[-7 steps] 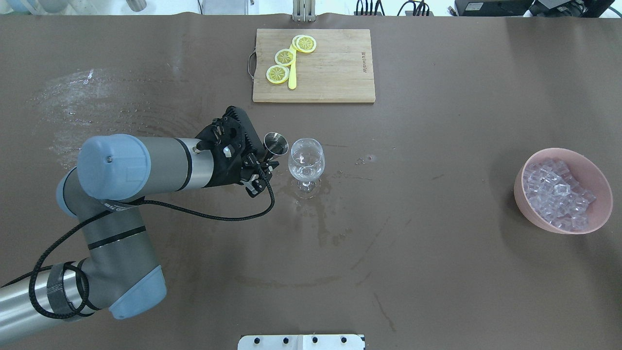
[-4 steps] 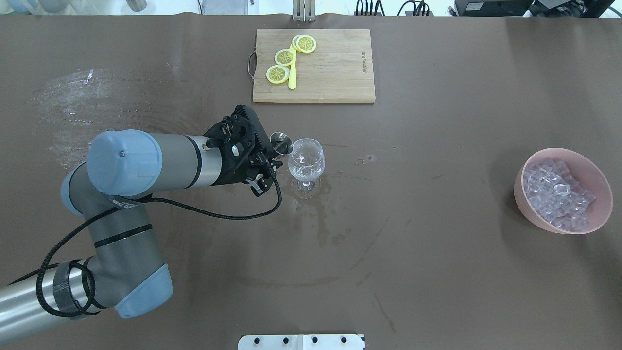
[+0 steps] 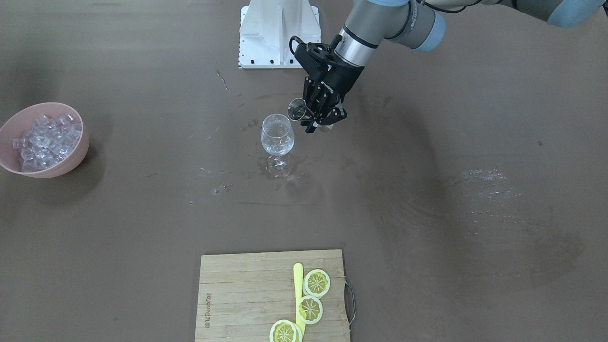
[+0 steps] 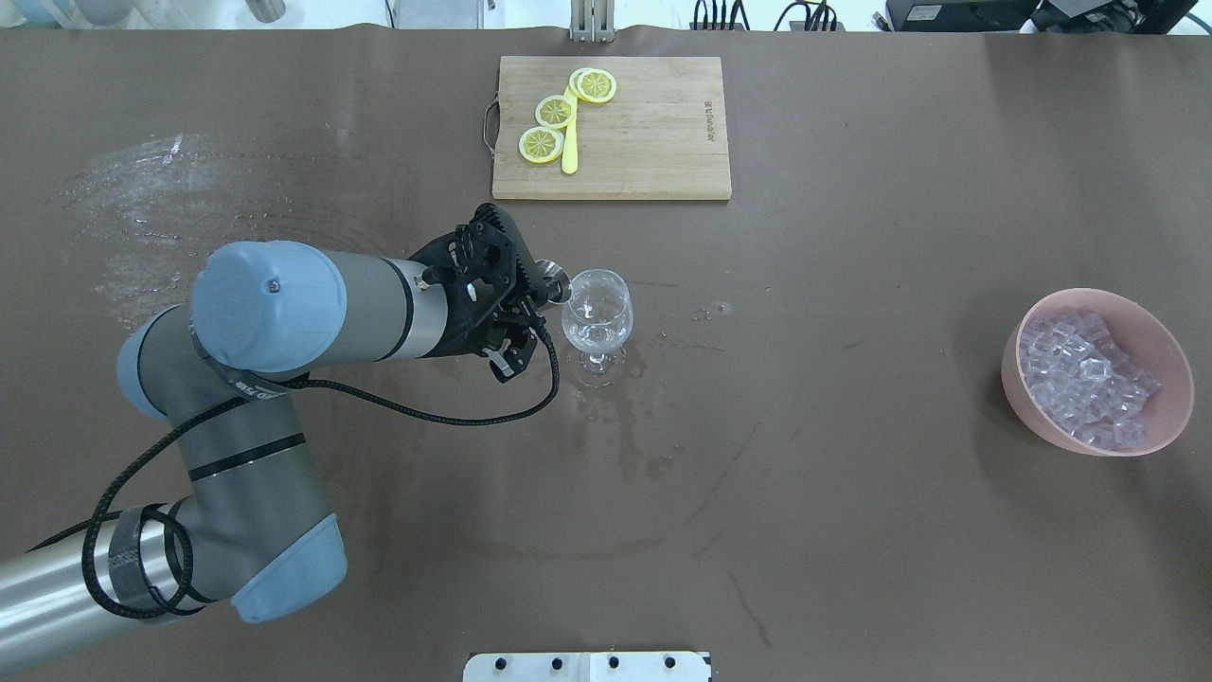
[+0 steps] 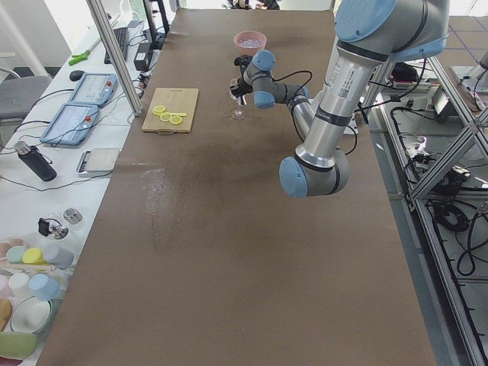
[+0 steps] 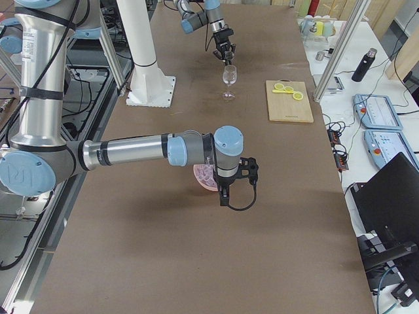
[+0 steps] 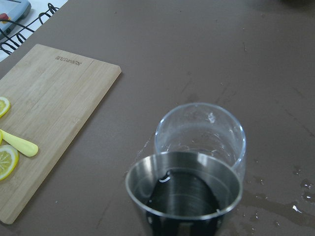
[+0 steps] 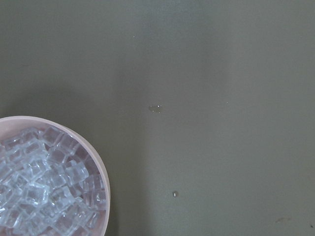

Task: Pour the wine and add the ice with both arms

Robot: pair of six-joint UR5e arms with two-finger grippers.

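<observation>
a brown mat covers the long table [image 4: 852,521], with wet patches around the middle. clock directions below are read in the overhead view, with the glass as the centre.

at 9 o'clock the left arm [image 4: 303,303] reaches in. the left gripper [image 4: 538,296] is clamped on a steel jigger [image 4: 552,279], which is tipped with its mouth towards the glass [image 4: 596,308], lip just beside the rim at 10 o'clock. the wrist view shows what looks like a little liquid low in the jigger. the board [image 4: 653,142] lies at 12 o'clock, well apart, with lemon slices [image 4: 541,144] and a yellow knife [image 4: 569,152]. at 3 o'clock, far off, the pink bowl [image 4: 1018,379] holds the ice [image 4: 1089,374] piled together. the right gripper [image 6: 229,190] hangs near the bowl, seen only from the side, so i cannot tell whether it is parted or closed.

the step in hand looks like the pour. to do it well, bring the lip over the rim, not outside it, roll the wrist slowly, and do not nudge the stemmed glass, which would tip easily on the wet mat.

a small mark is burnt into the board's edge, and white lettering runs along the left gripper; both are too small to read with confidence.
</observation>
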